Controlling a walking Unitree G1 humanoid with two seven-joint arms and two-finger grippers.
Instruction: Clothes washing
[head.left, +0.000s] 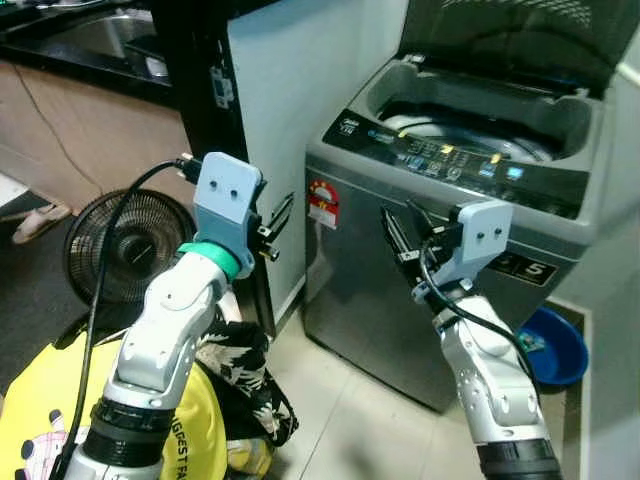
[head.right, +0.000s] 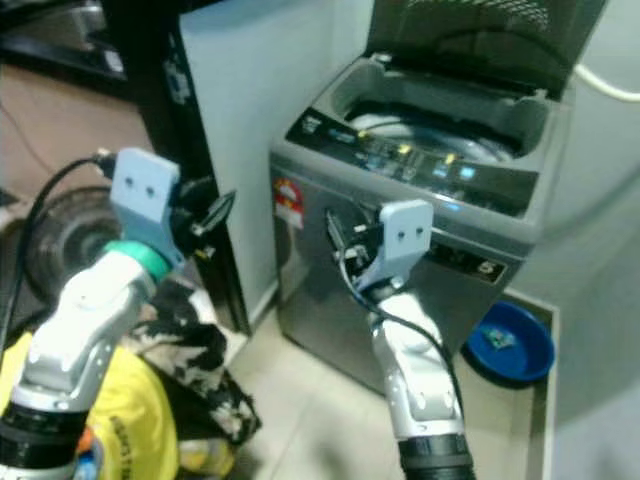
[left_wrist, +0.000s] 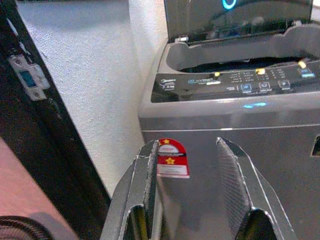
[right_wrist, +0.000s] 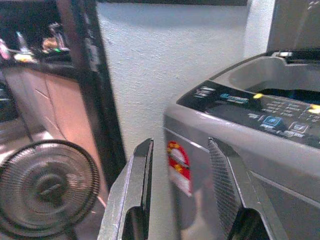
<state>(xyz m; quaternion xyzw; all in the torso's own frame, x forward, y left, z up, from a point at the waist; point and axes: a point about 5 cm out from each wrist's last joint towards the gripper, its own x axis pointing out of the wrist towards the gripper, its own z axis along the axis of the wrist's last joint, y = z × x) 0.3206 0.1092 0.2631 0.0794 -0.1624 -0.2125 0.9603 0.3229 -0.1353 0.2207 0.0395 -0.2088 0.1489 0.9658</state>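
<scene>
Yellow cloth & dark flowery clothes sit low by the left arm. Left gripper & right gripper are up, fingers spread, holding nothing. Washing machine is just past them, lid up. Fan on the left, blue bowl on the right.

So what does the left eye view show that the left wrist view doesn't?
Left eye view alone: both arms raised before the machine, left gripper and right gripper empty, plus a blue basin, a floor fan and yellow and floral clothes below. Left wrist view alone: a metal latch plate on the dark door frame, left of the open fingers. Both: the grey washing machine, lid up, with its red sticker.
</scene>
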